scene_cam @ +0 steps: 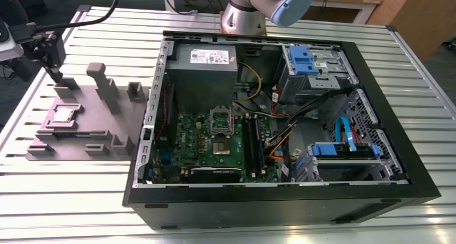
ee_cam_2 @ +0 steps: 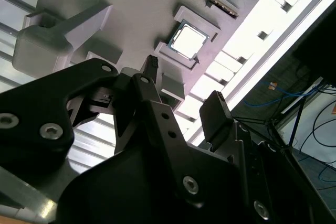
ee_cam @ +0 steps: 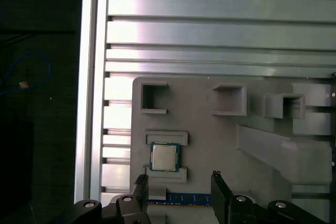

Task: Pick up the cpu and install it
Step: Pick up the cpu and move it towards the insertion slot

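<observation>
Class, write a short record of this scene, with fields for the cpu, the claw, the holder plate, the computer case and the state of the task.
cpu: lies flat in a recess of the grey holder plate, silver top up
claw: open, empty, above the plate near the cpu, apart from it
plate position: on the slatted metal table, to the exterior view's left of the case
computer case: on its side, panel off, motherboard exposed
task state: cpu not yet picked up
</observation>
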